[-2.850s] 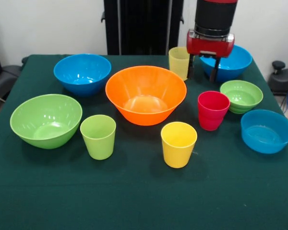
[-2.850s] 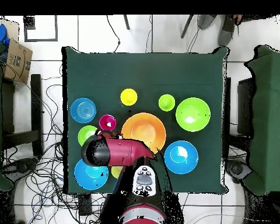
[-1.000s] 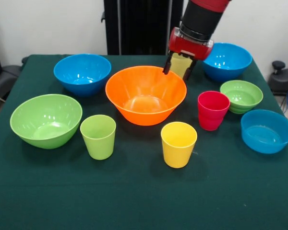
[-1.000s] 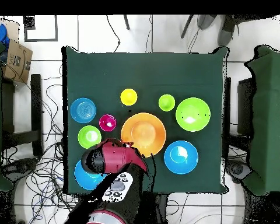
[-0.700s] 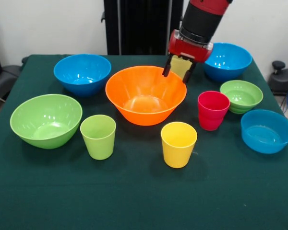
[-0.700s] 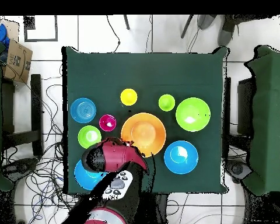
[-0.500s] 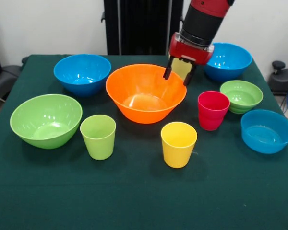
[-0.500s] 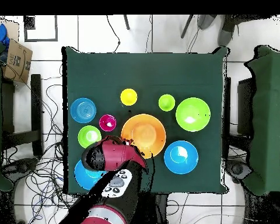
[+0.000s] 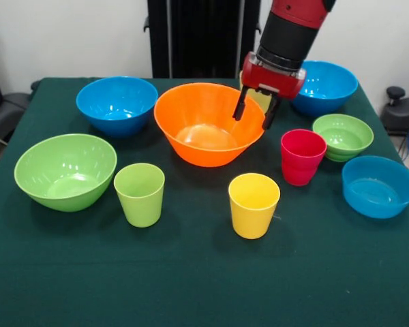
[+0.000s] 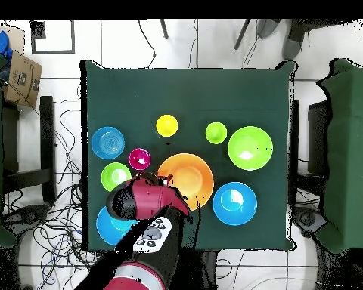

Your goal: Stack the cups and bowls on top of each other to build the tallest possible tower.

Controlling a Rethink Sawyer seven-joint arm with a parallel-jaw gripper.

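My gripper [image 9: 253, 114] is open around the right rim of the large orange bowl [image 9: 208, 126], one finger inside and one outside, and the bowl rests on the table. The paler yellow cup [image 9: 256, 100] is mostly hidden behind the gripper. The red cup [image 9: 302, 157], bright yellow cup [image 9: 253, 204] and lime green cup [image 9: 139, 194] stand in front. The large lime green bowl [image 9: 65, 170] sits at the left. No stack stands. In the overhead view the arm [image 10: 143, 198] covers the orange bowl's [image 10: 186, 180] edge.
Medium blue bowls stand at the back left [image 9: 116, 103] and back right [image 9: 327, 85]. A small green bowl [image 9: 342, 136] and a shallow blue bowl [image 9: 380, 185] sit at the right. The green cloth [image 9: 191, 279] in front is bare.
My gripper moved from the back right blue bowl to the orange bowl's rim, stayed open, and the bowl has moved slightly back.
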